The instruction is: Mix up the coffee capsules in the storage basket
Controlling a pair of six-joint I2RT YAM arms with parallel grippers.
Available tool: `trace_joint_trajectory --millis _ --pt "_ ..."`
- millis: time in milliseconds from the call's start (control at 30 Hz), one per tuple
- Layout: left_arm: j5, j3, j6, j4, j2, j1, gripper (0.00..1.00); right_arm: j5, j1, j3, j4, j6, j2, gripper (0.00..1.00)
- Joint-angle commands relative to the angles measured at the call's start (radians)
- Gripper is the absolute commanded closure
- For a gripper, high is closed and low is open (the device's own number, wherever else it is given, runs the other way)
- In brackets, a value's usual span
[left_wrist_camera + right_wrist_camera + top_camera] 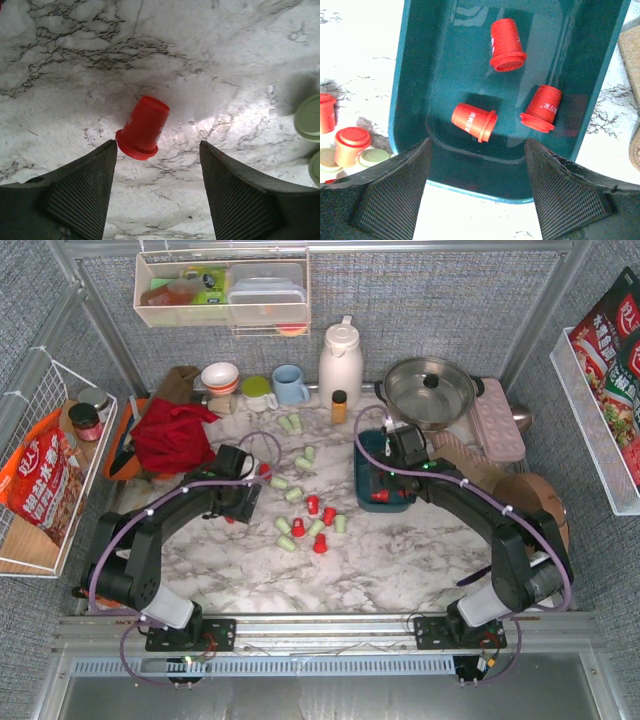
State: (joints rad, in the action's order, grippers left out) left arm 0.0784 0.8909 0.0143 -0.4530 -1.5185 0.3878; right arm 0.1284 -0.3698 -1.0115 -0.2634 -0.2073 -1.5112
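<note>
Red and pale green coffee capsules point(312, 504) lie scattered on the marble at mid-table. The dark teal storage basket point(410, 75) holds three red capsules point(474, 121) lying on their sides, and in the top view the basket point(385, 504) sits right of centre, half under the right arm. My right gripper point(477, 141) hangs open over the basket's near end with nothing between its fingers. My left gripper point(157, 145) is open low over the table. A red capsule point(144, 127) lies on its side just ahead of its left fingertip point(111, 146). Green capsules point(310, 117) show at the right edge.
A red cloth point(170, 435) lies at back left, with mugs, a white thermos point(340, 360), an amber bottle point(339, 405), a steel pot point(430, 390) and a pink tray point(497, 420) along the back. A white wire basket point(50, 470) hangs at the left.
</note>
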Motion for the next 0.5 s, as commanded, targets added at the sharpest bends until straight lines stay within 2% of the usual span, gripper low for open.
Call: trace_joint_trajectory --millis 0,267,467 --pt "-0.010 0.010 -0.010 -0.020 -0.033 -0.039 0.25 -0.024 0.000 0.007 -0.009 0.005 0.022 0.21" --pt "-0.017 0.027 -0.017 -0.024 -0.099 -0.059 0.30 -0.043 0.000 0.008 -0.010 0.009 0.041 0.21" --pt "-0.047 0.043 -0.023 -0.045 -0.147 -0.060 0.41 -0.047 0.002 0.007 -0.010 0.014 0.049 0.21"
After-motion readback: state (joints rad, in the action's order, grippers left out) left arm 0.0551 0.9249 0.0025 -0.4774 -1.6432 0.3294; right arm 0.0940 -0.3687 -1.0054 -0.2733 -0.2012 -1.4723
